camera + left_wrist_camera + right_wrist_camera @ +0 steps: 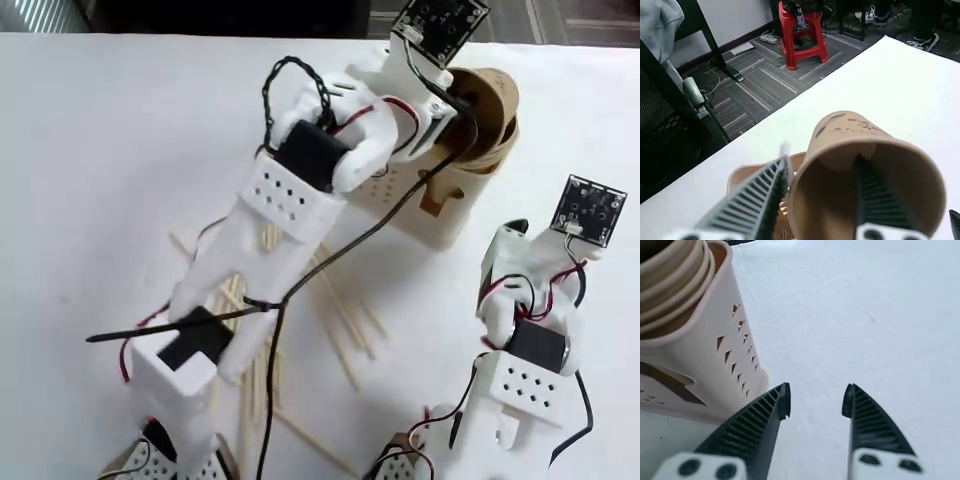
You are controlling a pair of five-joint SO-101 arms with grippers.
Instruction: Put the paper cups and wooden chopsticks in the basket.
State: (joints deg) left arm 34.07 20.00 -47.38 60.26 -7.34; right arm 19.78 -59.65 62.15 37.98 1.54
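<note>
Chopsticks (345, 325) lie scattered on the near table (100, 150), light, stiff and thin, best pinched mid-length. Just right of the basket (450, 215) the right gripper (815, 395) rests, jaws apart and empty. Farthest, the left gripper (822, 165) is spread astride a cup (850, 135) wall over the basket; thin paper crushes, so pinch the rim gently

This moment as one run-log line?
left end effector: open astride brown paper cup rim | right end effector: open beside cream plastic basket | wooden chopsticks: on white table
</note>
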